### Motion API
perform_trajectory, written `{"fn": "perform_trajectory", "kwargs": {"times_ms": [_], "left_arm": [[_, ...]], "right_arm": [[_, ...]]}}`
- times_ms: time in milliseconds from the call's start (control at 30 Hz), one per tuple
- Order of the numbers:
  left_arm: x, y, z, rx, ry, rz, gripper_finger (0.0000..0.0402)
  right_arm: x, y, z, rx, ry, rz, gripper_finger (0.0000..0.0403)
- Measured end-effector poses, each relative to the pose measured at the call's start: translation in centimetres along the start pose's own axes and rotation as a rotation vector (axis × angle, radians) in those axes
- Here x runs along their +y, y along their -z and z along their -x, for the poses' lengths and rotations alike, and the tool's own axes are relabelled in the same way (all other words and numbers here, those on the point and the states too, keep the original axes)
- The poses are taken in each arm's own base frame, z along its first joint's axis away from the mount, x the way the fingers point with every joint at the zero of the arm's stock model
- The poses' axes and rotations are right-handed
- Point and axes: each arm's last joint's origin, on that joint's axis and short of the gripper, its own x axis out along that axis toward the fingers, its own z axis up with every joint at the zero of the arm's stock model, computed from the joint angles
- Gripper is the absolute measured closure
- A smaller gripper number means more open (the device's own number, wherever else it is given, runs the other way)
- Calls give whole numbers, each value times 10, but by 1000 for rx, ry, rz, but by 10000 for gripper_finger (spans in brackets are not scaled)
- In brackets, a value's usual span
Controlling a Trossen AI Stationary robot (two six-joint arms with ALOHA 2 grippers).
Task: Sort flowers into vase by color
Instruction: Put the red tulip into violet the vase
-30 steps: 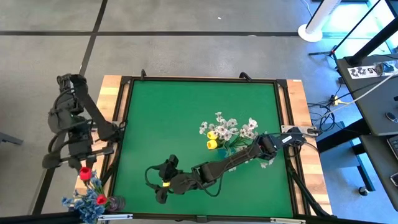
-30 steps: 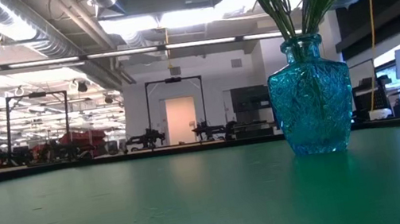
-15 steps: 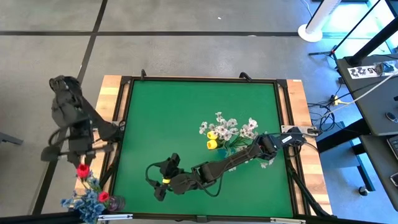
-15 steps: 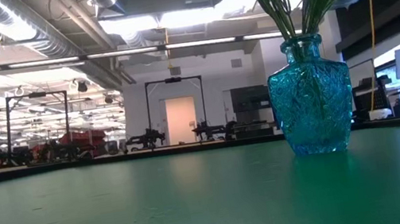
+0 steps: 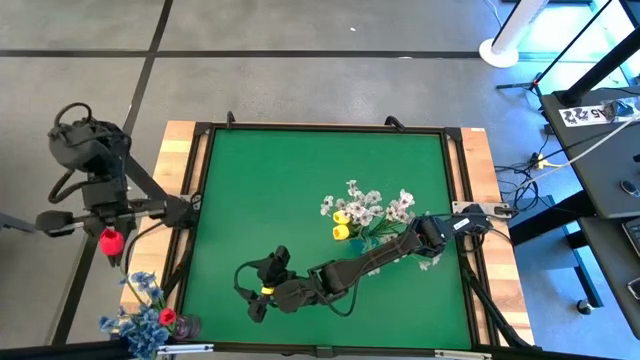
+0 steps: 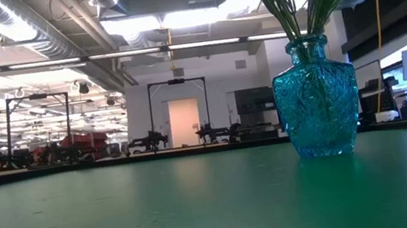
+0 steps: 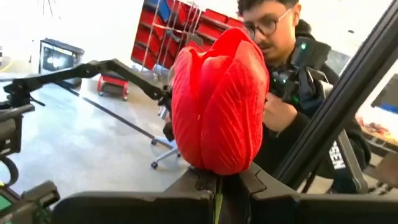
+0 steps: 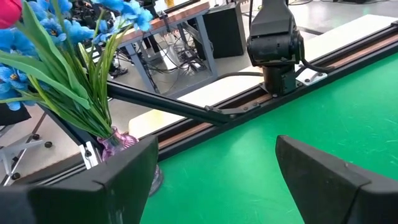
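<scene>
Holding a red tulip (image 7: 219, 106) by its stem just under the head, our left claw (image 5: 108, 238) stood clamped shut well off the surface's (image 5: 300, 200) left edge, out over the floor, and the left wrist view showed the bloom upright between the closed fingers, with a person seated in the room beyond. Our right claw (image 5: 258, 292) hung well above the front of the green surface with its fingers (image 8: 336, 180) spread wide and nothing between them. We judged the sorting well along but unfinished. A blue glass vase (image 6: 316, 96) on the surface already held green stems, and from above its yellow tulips (image 5: 341, 224) and white sprays (image 5: 375, 205) showed. At the front left corner, a second small vase (image 8: 115, 142) carried the blue blossoms (image 5: 135, 322) and another red tulip (image 5: 167, 317). No loose flowers lay on the surface that we could see. What remained, as we read it, was seating the held tulip in whichever vase its colour called for.
</scene>
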Motion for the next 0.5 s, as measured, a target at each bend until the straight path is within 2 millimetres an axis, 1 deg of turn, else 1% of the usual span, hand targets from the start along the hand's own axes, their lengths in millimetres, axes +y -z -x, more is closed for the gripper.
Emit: {"fn": "perform_trajectory", "kwargs": {"times_ms": [133, 267, 367, 500], "left_arm": [[-1, -6, -3, -50, 18, 16, 398], [0, -7, -5, -53, 14, 19, 398], [4, -6, -14, -31, 9, 10, 398], [12, 3, -29, 14, -17, 26, 398]], "right_arm": [[0, 0, 0, 1, 0, 3, 79], [0, 0, 0, 1, 0, 3, 79], [0, 0, 0, 7, -7, 5, 79], [0, 1, 0, 12, -5, 9, 79]]}}
